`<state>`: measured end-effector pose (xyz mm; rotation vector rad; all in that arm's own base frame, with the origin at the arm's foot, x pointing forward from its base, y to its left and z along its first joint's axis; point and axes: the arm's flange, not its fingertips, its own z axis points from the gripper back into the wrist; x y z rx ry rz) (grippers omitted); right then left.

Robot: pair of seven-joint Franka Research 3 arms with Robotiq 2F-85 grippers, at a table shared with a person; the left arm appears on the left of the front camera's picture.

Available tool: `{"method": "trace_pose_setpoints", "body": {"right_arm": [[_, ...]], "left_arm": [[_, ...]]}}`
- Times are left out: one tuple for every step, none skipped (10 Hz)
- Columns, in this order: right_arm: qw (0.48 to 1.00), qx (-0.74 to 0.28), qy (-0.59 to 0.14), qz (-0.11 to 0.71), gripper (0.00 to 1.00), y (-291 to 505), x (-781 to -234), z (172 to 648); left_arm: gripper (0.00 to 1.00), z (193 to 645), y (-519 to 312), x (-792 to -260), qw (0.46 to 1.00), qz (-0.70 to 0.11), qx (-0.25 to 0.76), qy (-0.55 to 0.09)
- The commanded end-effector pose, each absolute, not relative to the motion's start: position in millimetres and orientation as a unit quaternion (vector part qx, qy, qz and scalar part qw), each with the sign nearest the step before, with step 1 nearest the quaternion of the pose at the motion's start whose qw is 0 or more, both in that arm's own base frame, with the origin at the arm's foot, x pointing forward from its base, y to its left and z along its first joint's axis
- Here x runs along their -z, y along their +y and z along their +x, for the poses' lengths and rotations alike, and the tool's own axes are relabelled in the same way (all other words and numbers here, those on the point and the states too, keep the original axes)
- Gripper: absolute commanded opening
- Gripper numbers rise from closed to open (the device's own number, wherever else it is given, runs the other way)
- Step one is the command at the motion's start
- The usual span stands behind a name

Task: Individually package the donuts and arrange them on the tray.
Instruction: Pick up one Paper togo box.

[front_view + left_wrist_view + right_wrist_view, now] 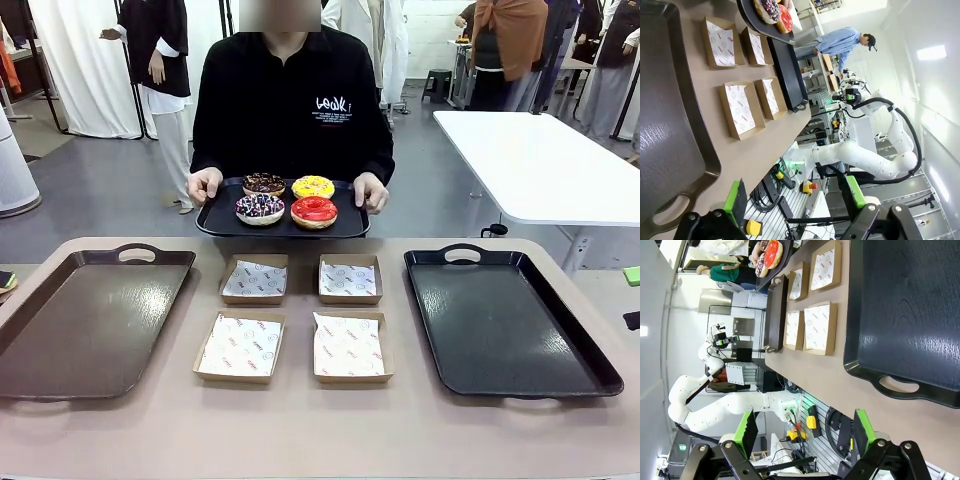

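Jaws of the left gripper (795, 197) at full spread, green pads (735, 199) well apart; grasps nothing, hangs at the table's (300, 430) near edge by the handle of the brown tray (90, 320). Right gripper (805, 432) equally wide; likewise grasps nothing, hangs at the same near edge by the handle of the black tray (510, 320).

Brown tray along the table's left edge, black tray along the right. Between them, mid-table, four open cardboard boxes (240, 347) lined with printed paper, in two rows of two, each apart from the next.

Past the table's far edge, a smaller dark serving tray (215, 225), held level in a person's hands (204, 184), one at each short end. On it all four donuts (313, 186), close together in a square: purple donut (260, 208) with white sprinkles at the near left corner, red donut (314, 212) at the near right, chocolate donut (264, 184) at the far left, yellow donut (313, 186) at the far right.
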<state>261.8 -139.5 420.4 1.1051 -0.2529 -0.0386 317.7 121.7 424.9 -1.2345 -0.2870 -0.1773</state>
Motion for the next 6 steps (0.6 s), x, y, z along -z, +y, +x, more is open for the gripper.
{"method": "trace_pose_setpoints", "body": {"right_arm": [[0.837,0.019,-0.124,0.533,1.0,-140.1,-420.3,264.1],[0.837,0.019,-0.124,0.533,1.0,-140.1,-420.3,264.1],[0.837,0.019,-0.124,0.533,1.0,-140.1,-420.3,264.1],[0.837,0.019,-0.124,0.533,1.0,-140.1,-420.3,264.1],[0.837,0.019,-0.124,0.533,1.0,-140.1,-420.3,264.1],[0.837,0.019,-0.124,0.533,1.0,-140.1,-420.3,264.1]], "left_arm": [[1.0,317.8,121.3,-423.9,0.794,-0.584,0.086,-0.144],[1.0,317.8,121.3,-423.9,0.794,-0.584,0.086,-0.144],[1.0,317.8,121.3,-423.9,0.794,-0.584,0.086,-0.144],[1.0,317.8,121.3,-423.9,0.794,-0.584,0.086,-0.144],[1.0,317.8,121.3,-423.9,0.794,-0.584,0.086,-0.144],[1.0,317.8,121.3,-423.9,0.794,-0.584,0.086,-0.144]]}}
